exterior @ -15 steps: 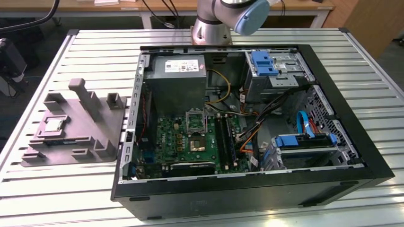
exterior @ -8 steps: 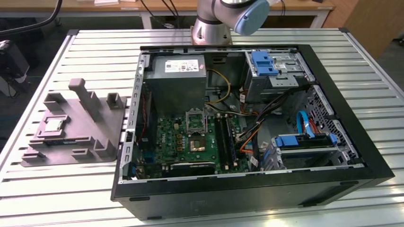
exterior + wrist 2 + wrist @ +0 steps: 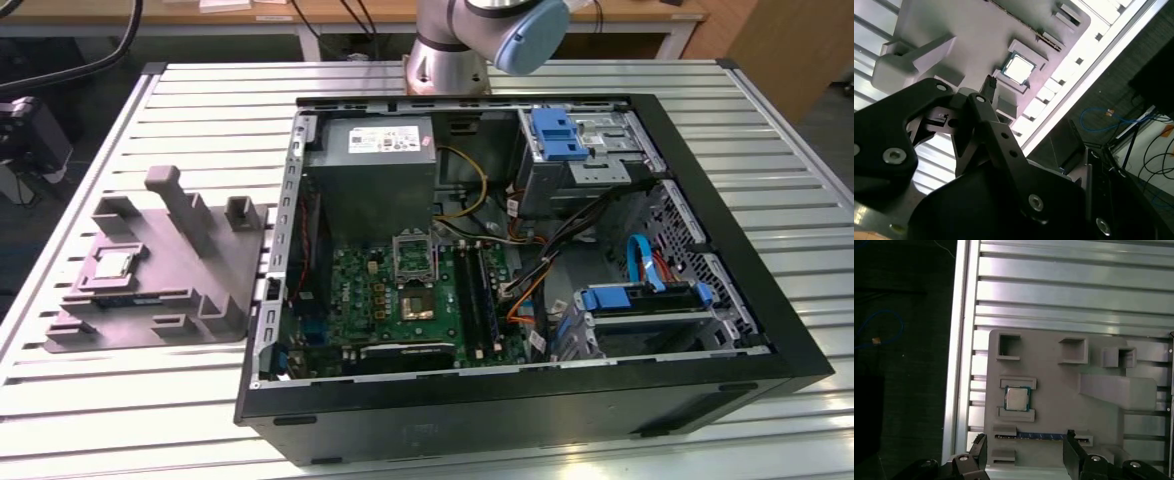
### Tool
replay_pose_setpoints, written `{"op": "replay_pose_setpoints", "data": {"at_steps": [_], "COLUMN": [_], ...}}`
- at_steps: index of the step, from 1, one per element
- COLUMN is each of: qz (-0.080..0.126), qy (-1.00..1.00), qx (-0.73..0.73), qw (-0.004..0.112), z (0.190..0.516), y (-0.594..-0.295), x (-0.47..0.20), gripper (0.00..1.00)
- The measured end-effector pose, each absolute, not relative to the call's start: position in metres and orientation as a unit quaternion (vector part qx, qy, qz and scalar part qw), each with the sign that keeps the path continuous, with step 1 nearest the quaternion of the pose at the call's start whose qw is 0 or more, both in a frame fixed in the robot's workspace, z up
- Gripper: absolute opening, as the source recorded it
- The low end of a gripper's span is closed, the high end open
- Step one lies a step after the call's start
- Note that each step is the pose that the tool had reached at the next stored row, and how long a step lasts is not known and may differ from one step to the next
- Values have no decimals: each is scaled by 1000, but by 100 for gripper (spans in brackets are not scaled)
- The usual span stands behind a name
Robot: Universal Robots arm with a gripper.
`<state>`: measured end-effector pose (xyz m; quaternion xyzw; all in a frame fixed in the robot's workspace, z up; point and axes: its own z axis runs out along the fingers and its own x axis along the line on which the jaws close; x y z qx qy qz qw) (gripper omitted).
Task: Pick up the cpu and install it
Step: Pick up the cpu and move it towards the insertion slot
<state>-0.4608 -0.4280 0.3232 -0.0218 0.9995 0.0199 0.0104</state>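
The cpu [image 3: 1017, 399] lies not yet picked in the grey fixture [image 3: 1094, 415], with the gripper [image 3: 1025, 455] above it, spread wide and empty.

- Open from above over the cpu [image 3: 1017, 399]; two opposite edges free, the other two hemmed by low ledges of the grey fixture [image 3: 1054, 390].
- Nearby, blocked by a tall post [image 3: 1116, 390] on that fixture.
- On the exterior view's right of the fixture, walled off by the computer case [image 3: 534, 415].
- Inside, crowded near the socket frame [image 3: 414, 250] by power supply [image 3: 380, 150] and cables [image 3: 561, 240].
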Motion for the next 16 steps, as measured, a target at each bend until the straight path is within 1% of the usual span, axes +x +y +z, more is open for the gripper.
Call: {"op": "replay_pose_setpoints", "data": {"at_steps": [9, 16], "qz": [20, 20], "qy": [1000, 999], "qx": [-22, -33], "qw": [10, 10], "z": [319, 307], "y": [-426, -425], "x": [-461, -461], "gripper": [71, 71]}}
